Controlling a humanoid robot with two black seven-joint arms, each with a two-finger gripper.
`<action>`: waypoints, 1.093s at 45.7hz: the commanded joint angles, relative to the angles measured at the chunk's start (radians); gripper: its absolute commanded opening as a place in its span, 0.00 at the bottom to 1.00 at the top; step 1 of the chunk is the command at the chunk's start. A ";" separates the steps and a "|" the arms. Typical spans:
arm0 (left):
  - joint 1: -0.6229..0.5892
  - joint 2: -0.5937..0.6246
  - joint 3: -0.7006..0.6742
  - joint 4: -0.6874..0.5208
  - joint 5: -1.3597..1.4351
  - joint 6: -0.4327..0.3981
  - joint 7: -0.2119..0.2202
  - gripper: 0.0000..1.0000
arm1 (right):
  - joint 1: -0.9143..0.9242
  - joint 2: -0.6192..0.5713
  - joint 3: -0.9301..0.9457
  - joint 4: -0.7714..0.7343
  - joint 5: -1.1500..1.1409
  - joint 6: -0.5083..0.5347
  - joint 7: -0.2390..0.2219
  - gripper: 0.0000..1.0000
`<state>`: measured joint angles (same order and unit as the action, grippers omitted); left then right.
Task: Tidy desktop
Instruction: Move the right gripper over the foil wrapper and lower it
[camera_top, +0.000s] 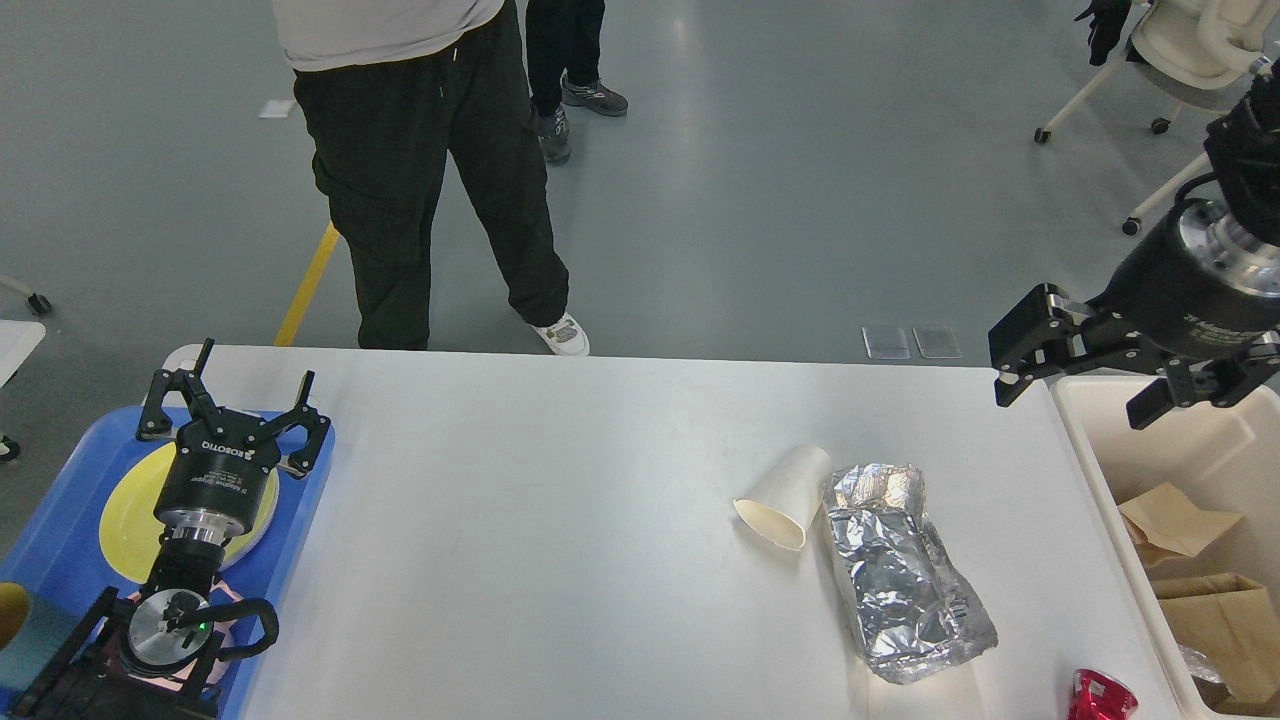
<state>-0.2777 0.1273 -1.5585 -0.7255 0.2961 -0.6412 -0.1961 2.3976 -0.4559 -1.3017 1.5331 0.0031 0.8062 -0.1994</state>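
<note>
White surface (560, 520) carries a tipped paper cup (785, 495) touching a crumpled foil bag (905, 575). Left gripper (232, 400) hangs released over the blue tray (60, 540); right gripper (1080, 385) is spread, empty, above the beige bin (1100, 480).

The wide white worktop (560, 520) is showing a smooth, matt face. On it, a crumpled silver foil bag (905, 575) is glinting, wrinkled and shiny, beside a matt off-white paper cup (785, 497). A small red drink can (1100, 696) is shining glossily. Creased brown paper bags (1205, 600) are lying dull in the smooth beige plastic bin (1085, 440). The blue plastic tray (60, 545) is looking slick.
</note>
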 joint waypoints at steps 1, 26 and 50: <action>0.000 0.000 0.000 0.000 0.000 0.000 0.001 0.96 | -0.006 0.000 0.021 0.004 0.003 0.005 0.000 1.00; 0.000 0.000 0.000 0.000 0.000 0.000 0.001 0.96 | -0.730 0.189 0.317 -0.194 -0.037 -0.512 0.002 1.00; 0.000 0.000 0.000 0.000 0.000 0.000 0.000 0.96 | -1.051 0.367 0.352 -0.453 -0.176 -0.621 0.000 0.94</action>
<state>-0.2778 0.1274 -1.5585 -0.7263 0.2961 -0.6412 -0.1952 1.3895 -0.1065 -0.9510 1.1209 -0.1478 0.2039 -0.1987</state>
